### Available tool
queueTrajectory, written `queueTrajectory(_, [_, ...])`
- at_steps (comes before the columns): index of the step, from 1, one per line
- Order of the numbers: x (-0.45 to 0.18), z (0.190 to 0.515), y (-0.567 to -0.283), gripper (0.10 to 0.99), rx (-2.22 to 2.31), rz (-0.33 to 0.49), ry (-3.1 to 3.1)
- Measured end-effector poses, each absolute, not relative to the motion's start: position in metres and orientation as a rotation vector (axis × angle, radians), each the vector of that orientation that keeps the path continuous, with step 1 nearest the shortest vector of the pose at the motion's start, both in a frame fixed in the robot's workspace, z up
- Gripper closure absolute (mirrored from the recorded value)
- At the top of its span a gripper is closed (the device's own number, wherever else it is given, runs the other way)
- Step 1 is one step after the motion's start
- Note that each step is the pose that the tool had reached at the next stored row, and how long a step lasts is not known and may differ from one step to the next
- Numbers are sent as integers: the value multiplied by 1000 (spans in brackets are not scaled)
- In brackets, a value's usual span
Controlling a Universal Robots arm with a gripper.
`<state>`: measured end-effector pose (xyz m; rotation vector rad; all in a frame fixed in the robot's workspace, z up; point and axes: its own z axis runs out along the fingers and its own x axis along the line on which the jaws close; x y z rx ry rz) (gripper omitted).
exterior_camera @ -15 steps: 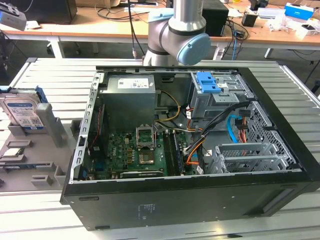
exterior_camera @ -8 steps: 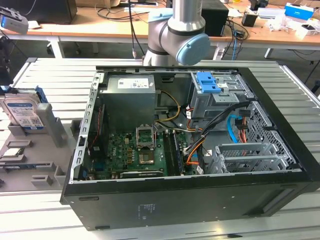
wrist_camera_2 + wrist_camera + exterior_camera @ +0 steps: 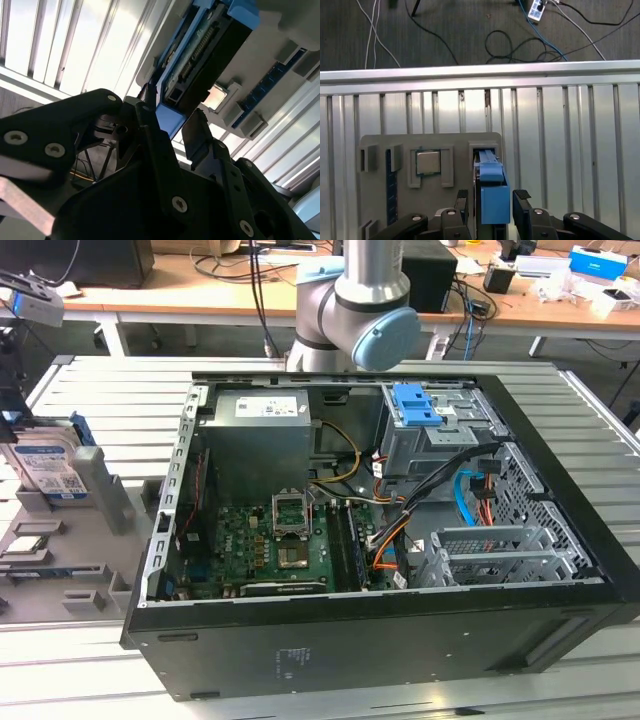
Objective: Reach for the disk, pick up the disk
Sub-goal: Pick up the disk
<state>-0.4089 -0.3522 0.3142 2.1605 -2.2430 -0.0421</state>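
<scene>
In the exterior view, the disk [image 3: 48, 468] stands on edge in a slot of a grey fixture tray [image 3: 85, 565]. The tray lies on the slatted metal counter [image 3: 90, 380], at the exterior view's left, just beside an open computer case [image 3: 380, 640]. A blue bracket [image 3: 415, 405] sits on top of the drive cage inside that case. The robot arm [image 3: 355, 300] rises behind the case.

In the second wrist view, the claw [image 3: 170, 119] is open, with its two dark fingers [image 3: 146, 117] on either side of the blue rail at the disk's [image 3: 200, 55] near end.

In the first wrist view, the claw [image 3: 492, 196] straddles the disk [image 3: 495, 202], and a narrow gap shows between each finger and the blue rail, so it has hold of nothing. The disk sits in the fixture tray [image 3: 455, 140]. A processor chip [image 3: 427, 161] lies in the neighbouring pocket and a blue memory stick [image 3: 391, 185] lies beyond it.
</scene>
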Motion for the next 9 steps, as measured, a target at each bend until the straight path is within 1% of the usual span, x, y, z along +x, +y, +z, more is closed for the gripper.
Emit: queueTrajectory(9, [-409,295,-352,604,2184,-42,-2220])
